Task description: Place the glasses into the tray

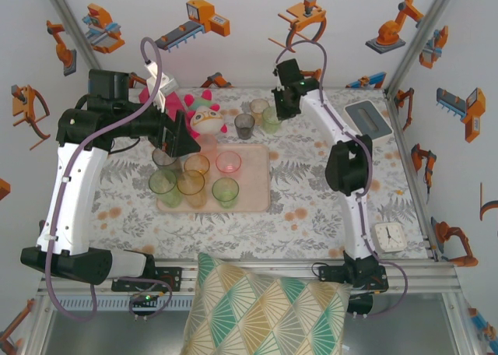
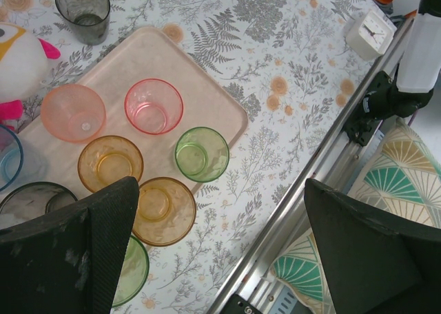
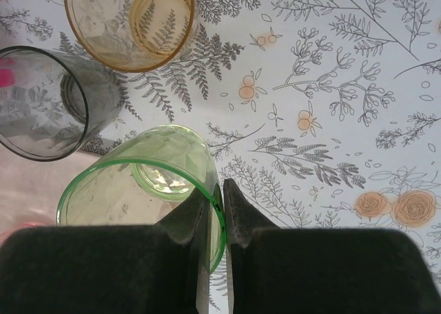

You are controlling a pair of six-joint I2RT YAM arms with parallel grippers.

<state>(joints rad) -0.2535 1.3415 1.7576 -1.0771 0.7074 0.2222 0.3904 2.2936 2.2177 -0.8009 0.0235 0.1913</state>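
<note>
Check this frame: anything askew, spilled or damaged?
Nothing spilled or broken. One green tumbler stands right at the tray's left end in the top view and may straddle the rim; I cannot tell.

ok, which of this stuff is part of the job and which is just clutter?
Job: tray, glasses on it, amber glass, grey glass, green glass pinched by right pincer.
Clutter: plush toy, clock, grey box, cushion.

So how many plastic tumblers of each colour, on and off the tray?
Green translucent plastic tumblers: 3
Amber: 3
Smoky grey: 2
Pink: 1
Salmon-orange: 1
Blue: 1
Total: 11
</note>
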